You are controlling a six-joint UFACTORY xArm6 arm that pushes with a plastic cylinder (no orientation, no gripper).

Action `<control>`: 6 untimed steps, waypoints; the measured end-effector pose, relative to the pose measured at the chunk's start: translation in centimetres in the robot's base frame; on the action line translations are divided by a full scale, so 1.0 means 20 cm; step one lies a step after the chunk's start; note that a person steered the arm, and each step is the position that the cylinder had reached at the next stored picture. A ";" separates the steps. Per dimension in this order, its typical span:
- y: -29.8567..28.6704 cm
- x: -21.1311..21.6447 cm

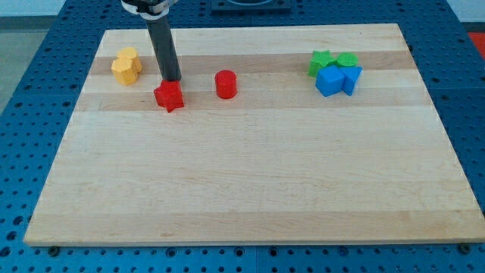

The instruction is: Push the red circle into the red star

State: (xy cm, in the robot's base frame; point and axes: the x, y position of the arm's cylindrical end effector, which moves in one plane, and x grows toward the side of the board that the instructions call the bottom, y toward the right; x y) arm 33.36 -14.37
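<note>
While my tip [172,79] touches the far edge of the red star [170,96], the red circle [226,84] sits just right; no jaws, no legible writing.

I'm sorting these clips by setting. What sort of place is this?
Probably a robotics lab bench: a wooden board on a blue perforated table, small coloured blocks like the red star, and my tip.

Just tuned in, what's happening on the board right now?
My tip sits just above the red star, at its top edge, not by the red circle, which stands apart to the star's right. The two are not yet together. Yellow blocks cluster at the view's top left, and green blocks and blue blocks at the top right.
</note>
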 end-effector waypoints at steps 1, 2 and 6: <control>0.00 0.00; -0.01 0.00; 0.73 -0.02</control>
State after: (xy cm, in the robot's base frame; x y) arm 33.05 0.17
